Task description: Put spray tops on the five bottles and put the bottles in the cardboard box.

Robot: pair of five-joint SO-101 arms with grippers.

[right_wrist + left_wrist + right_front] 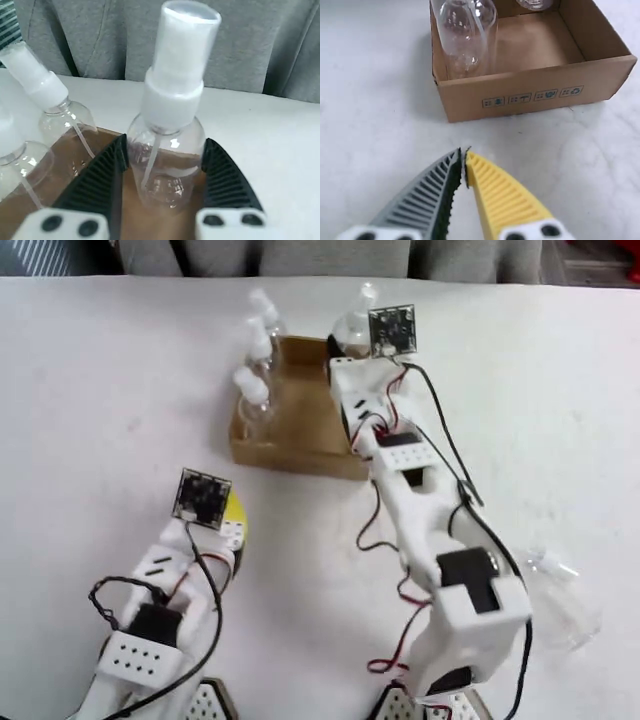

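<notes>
My right gripper (166, 145) is clamped on a bottle (167, 170), one finger against each side of its clear body, and its white top (180, 65) is already on. I hold it upright at the far right corner of the box (535, 95). I cannot tell whether its base touches the brown floor or hangs just above it. Three other bottles (252, 390) stand in a row along the box's left wall, each wearing a top, so by my count three are home and this one is nearly the fourth. My left gripper (464, 156) has its jaws together, the grey and yellow tips meeting on nothing. It sits low over the table (120, 390), near the box's front wall but apart from it. The fifth bottle (565, 610) lies on its side on the table, well apart from the box, out beside the base of my right arm. It is too faint for me to say whether it has a top. I judge the job to be past its middle. What is left is to set the held bottle down and let go. After that the fifth needs fetching, a top if it lacks one, and a place in the open middle of the box, beside the others.
</notes>
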